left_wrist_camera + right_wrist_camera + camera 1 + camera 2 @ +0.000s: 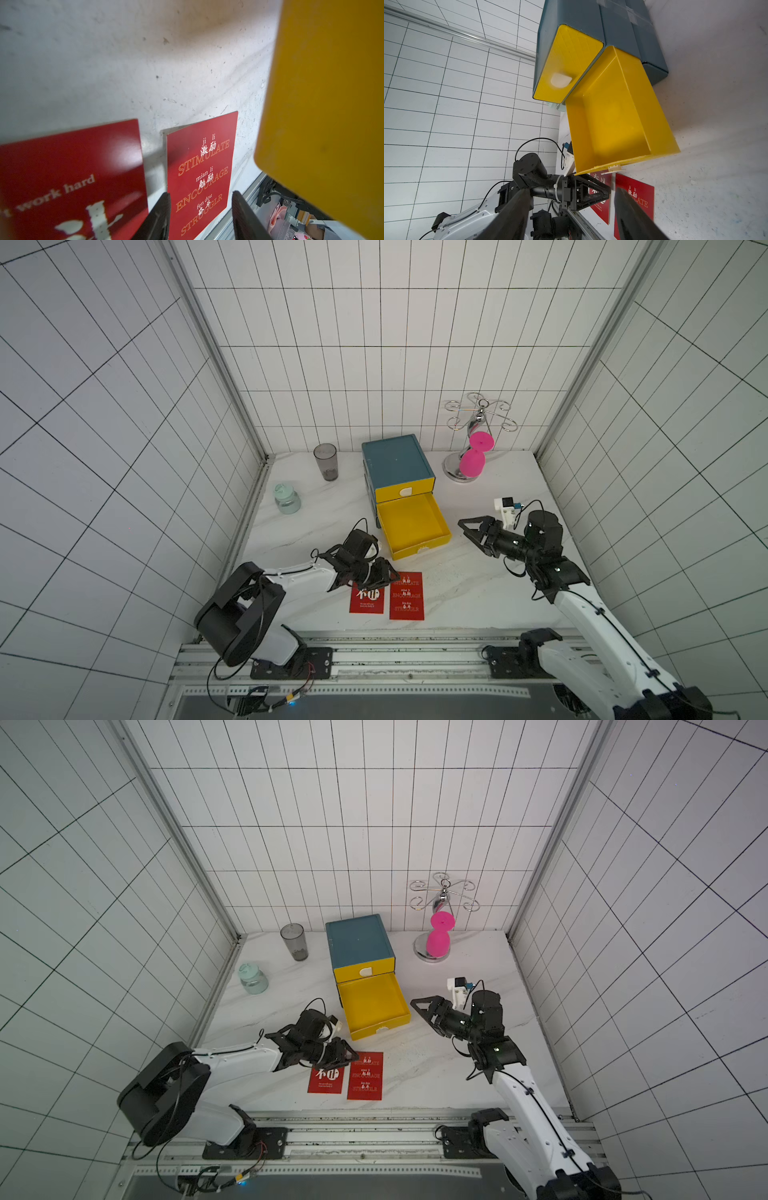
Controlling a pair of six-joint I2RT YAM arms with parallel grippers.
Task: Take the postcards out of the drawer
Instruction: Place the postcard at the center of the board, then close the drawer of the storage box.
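Top views both show two red postcards lying flat on the marble table (478,597), side by side and just apart, close to its near edge: the left postcard (366,601) bears a big white character, the right postcard (406,602) the words STIMULATE and ENCOURAGE. Just beyond them the lower yellow drawer (411,524) stands pulled out of the blue cabinet (395,458). The left gripper (384,578) hangs over the far ends of both cards. In the left wrist view its two fingers (160,216) stand partly apart and grip nothing, with the right postcard (201,166) on the table beyond them and the left postcard (70,176) beside it. Whether the tips touch a card I cannot tell. The right gripper (469,535) hovers right of the drawer, well apart from the cards, its jaws spread wide and holding nothing, as its fingers (631,214) show in the right wrist view. A grey tumbler (325,461) and a pale green jar (286,498) stand at the far left.
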